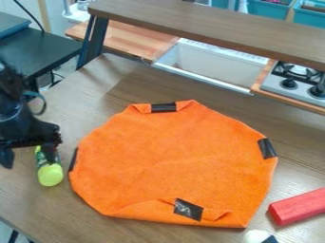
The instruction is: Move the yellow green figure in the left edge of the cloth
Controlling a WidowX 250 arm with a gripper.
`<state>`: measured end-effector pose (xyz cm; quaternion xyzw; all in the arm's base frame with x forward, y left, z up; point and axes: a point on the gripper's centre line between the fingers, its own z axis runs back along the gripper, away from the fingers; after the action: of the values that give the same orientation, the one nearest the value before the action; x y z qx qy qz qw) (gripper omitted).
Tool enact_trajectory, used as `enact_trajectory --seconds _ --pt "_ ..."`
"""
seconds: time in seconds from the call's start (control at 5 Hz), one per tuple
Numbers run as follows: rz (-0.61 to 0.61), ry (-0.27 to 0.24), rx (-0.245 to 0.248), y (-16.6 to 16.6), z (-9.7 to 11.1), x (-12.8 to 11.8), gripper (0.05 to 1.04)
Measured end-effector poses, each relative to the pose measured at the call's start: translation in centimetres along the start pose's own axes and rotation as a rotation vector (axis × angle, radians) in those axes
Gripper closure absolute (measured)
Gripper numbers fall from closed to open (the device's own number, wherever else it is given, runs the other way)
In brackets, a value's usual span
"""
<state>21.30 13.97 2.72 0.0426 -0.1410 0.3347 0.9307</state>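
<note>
A brown wooden surface (pixel 25 194) runs under everything here. A long red block (pixel 298 207) lies on it, tilted, at the right edge. Near the block, at the bottom edge, is a small round white thing with a dark part (pixel 257 236), partly cut off. At the back, a long brown wooden shelf (pixel 209 21) sits up high on a dark leg (pixel 92 42). Below it are a white sink (pixel 209 65) and a silver toy stove with black knobs (pixel 293 85). Blue-green bins (pixel 266 8) are behind. A black table (pixel 44 51) is at the upper left.
</note>
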Motion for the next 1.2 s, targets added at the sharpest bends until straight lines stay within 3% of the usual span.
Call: enact_trajectory --seconds 0.2,0.6,0.8,1.0,1.2 --pt "-0.004 0.020 -0.032 0.0 -1.0 -0.2 0.085" --pt "-0.009 0.004 -0.079 -0.9 -2.6 0.4 0.085" --pt "-0.018 0.001 -0.097 -1.2 -3.3 0.7 0.134" --pt "-0.032 0.002 -0.092 -1.4 -3.4 0.7 0.410" --pt "-0.043 0.029 -0.108 -1.8 -3.3 0.3 0.462"
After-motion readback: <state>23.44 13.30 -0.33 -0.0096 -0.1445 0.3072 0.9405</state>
